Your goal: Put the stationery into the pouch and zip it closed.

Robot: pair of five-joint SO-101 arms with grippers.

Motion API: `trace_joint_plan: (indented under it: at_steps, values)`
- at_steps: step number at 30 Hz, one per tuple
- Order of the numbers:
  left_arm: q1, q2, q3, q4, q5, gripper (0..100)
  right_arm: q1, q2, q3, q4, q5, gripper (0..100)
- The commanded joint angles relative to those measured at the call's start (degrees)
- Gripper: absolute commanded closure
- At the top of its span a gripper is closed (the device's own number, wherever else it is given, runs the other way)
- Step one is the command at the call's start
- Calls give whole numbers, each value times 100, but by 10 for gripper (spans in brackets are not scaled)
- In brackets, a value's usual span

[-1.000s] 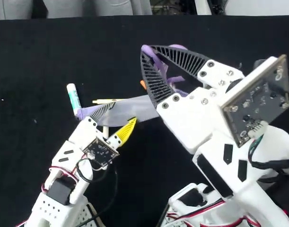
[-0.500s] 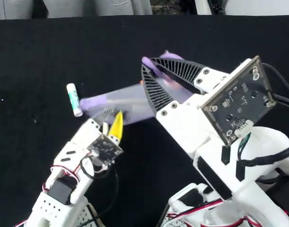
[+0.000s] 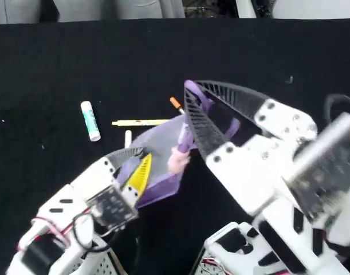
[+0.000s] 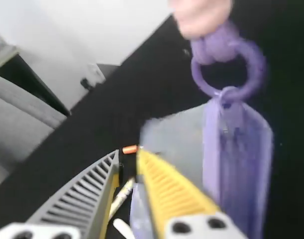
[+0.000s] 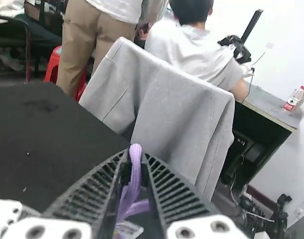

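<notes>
We see the pouch hanging between both claws over the middle of the table. The left claw is clenched on its near edge, with the yellow finger on top. The right claw is clamped on the pouch's purple strap. A glue stick, a pencil and an orange-tipped pen lie on the table beyond the pouch, the glue stick nearest the left edge.
</notes>
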Motion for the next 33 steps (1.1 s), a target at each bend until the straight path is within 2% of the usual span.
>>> trace_joint_plan:
  at_steps: [1,9,13,16,21,26,33]
  values:
    - [57,70,-804,475,-53,780,9,-119,400,158,70,988]
    - [66,70,-954,949,-62,785,105,-233,769,-79,396,988]
    - [-40,18,-998,1002,-62,785,818,-233,769,-413,396,988]
    - [-585,18,-1095,1310,-70,785,1327,-224,840,176,396,988]
    - [-1367,18,-1059,1503,-70,785,2989,-567,3046,18,624,987]
    - [-1455,18,-804,1477,-70,785,3648,-505,5402,-738,1609,987]
    - [-1437,18,-277,1468,-44,785,4308,-233,7591,-2075,2119,987]
